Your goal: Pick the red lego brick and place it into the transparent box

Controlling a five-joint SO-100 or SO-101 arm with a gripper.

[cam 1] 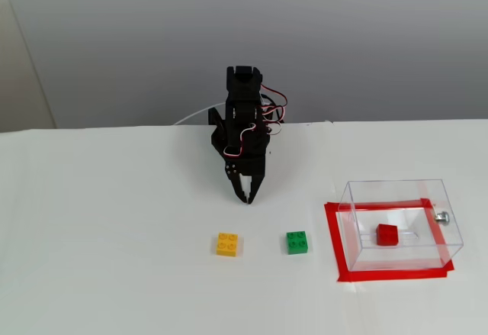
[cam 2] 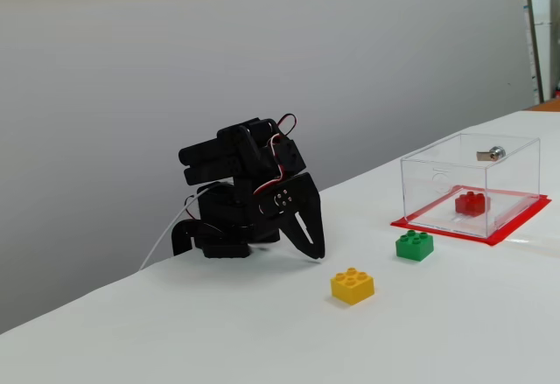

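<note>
Red lego brick, light rigid plastic, graspable by flat sides, lies inside transparent box; claw empty, nearly closed.

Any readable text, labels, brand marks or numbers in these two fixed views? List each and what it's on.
None readable.
Red lego brick, yellow brick, green brick: stud tops too small to show any lettering.
Transparent box and the red tape under it: no print visible.
Black arm: no label or marking visible.
Shelf items at the far right edge of a fixed view: too blurred to read.
</note>
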